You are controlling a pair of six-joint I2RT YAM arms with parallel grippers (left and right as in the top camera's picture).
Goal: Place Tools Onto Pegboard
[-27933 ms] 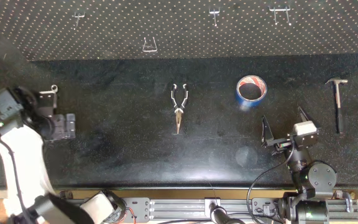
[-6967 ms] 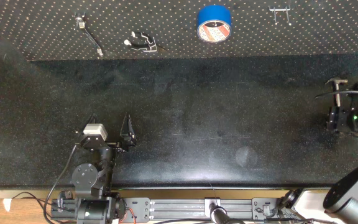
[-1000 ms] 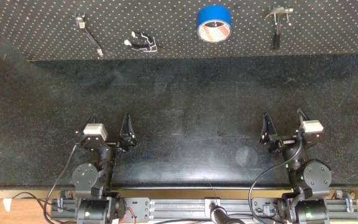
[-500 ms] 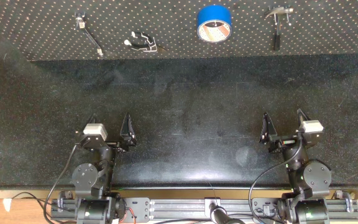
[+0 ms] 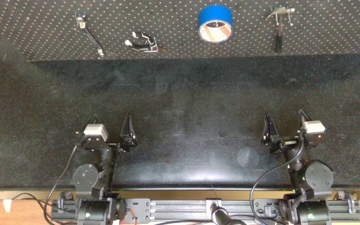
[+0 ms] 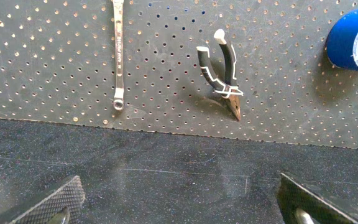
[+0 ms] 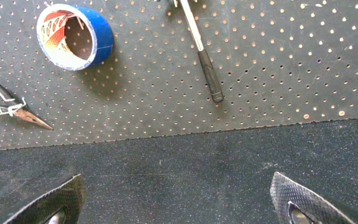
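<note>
The left hand (image 5: 110,122) sits low over the near side of the black worktop (image 5: 186,94), close to its own base, with its two fingers spread wide apart and nothing between them. The right hand (image 5: 284,122) is in the matching spot on the other side, its fingers likewise spread and holding nothing. The two hands are well apart from each other and from the tools. All four tools hang on the dark pegboard (image 5: 167,19) that stands along the far edge of the worktop. Seen from above, they run from left to right. The slim metal wrench (image 5: 89,34) hangs by one end, its shaft pointing down toward the worktop. Near it are the needle-nose pliers (image 6: 219,71) with black and white handles, held on a wire hook with the nose pointing down. Next is the blue roll of tape (image 5: 215,24), slung over a peg. Last is the hammer (image 7: 201,53), its head caught up on a hook and its black grip hanging below. None of the tools touches another.
</note>
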